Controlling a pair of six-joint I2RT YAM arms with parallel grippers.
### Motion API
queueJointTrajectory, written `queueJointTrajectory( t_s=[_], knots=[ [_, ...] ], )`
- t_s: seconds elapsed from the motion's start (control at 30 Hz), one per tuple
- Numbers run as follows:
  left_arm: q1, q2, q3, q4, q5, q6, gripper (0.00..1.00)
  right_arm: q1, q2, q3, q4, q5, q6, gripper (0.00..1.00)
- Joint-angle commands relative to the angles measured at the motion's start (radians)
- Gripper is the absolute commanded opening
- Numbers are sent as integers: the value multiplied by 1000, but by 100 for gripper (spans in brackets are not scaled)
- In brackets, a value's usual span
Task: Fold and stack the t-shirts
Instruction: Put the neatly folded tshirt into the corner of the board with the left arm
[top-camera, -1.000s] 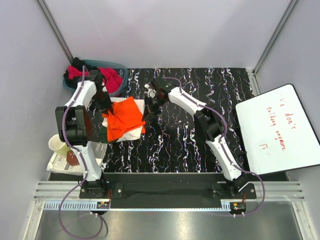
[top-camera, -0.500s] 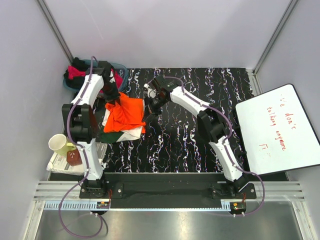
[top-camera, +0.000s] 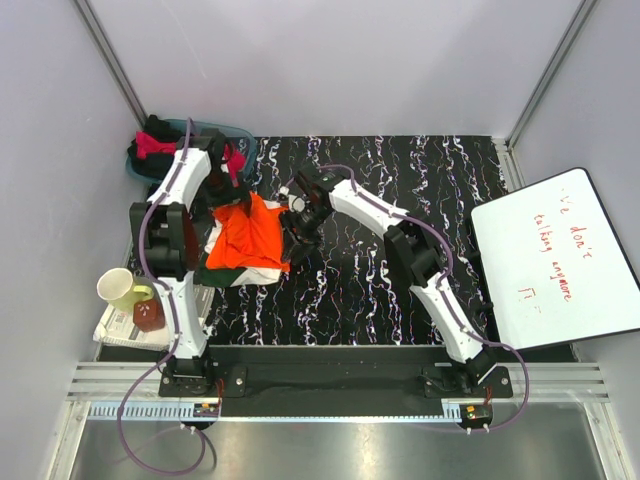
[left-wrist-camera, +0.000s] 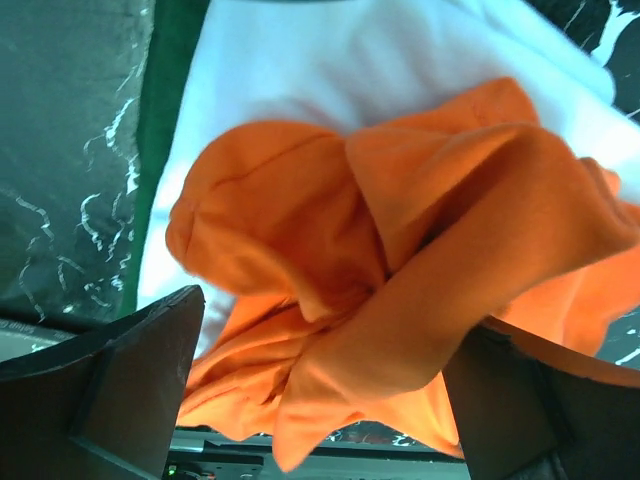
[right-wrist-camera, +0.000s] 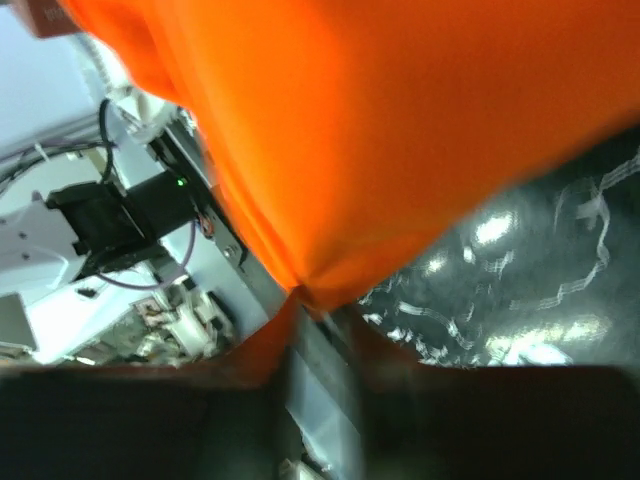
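Marbled table (top-camera: 400, 260): orange shirt (top-camera: 250, 235) on left part, over white shirt (top-camera: 262, 270). Right gripper (top-camera: 296, 216) is opening at orange shirt's right edge. Left gripper (top-camera: 222, 193): fingers (left-wrist-camera: 130, 380) spread around bunched orange cloth; grasp unclear.

The white board (top-camera: 556, 262) bears red handwriting (roughly "we don't talking anymore").

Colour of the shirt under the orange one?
It's a white t-shirt, beneath the orange t-shirt; best in left wrist view.
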Motion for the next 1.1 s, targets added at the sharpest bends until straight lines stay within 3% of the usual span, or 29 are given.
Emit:
queueJointTrajectory(
  t_s=[0.0, 0.03, 0.23, 0.53, 0.6, 0.87, 0.97, 1.07],
  knots=[
    [5, -128, -26, 28, -56, 11, 99, 16, -34, 48, -115, 85, -41, 95],
    [5, -160, -43, 31, -48, 17, 99, 17, -41, 50, -113, 106, -44, 100],
    [5, -303, -119, 60, 27, 39, 99, 17, -84, 51, -113, 181, -52, 100],
    [5, -369, -326, 163, 116, 0, 97, -9, -120, 71, -112, 260, -47, 100],
    [7, -358, -343, 189, 121, -1, 93, -22, -120, 82, -112, 261, -36, 100],
    [7, -266, -327, 224, 122, 5, 56, -124, -138, 94, -112, 255, -16, 100],
    [5, -239, -319, 223, 122, 8, 51, -150, -152, 76, -112, 266, -22, 100],
    [5, -234, -328, 223, 122, 13, 37, -168, -167, 56, -109, 274, -26, 100]
  ],
)
